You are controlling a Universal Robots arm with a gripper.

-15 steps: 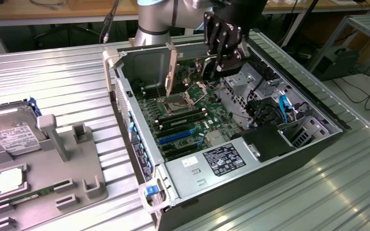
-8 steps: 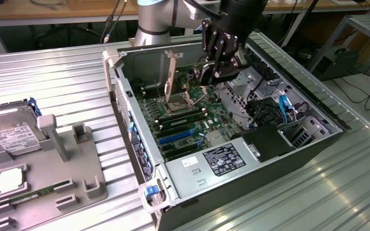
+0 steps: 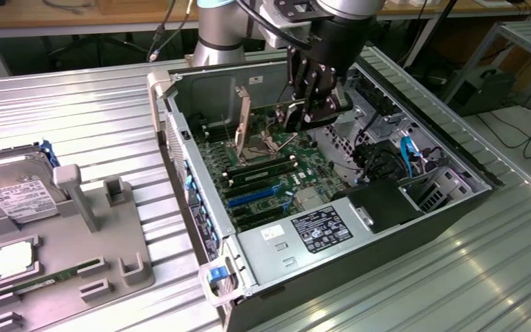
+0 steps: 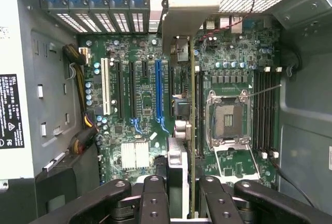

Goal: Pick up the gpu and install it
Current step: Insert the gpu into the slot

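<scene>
End effector [image 4: 182,187]: pinching gpu [image 4: 192,105] | gpu: upright, edge-on, above motherboard [image 4: 140,53] inside case [image 3: 169,104] | judged step: aligning with slot | tip: keep card vertical, bracket at rear openings, edge parallel to slot.

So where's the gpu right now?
The gpu is clamped in the gripper, edge-on above the motherboard inside the open computer case, near the CPU socket.
</scene>
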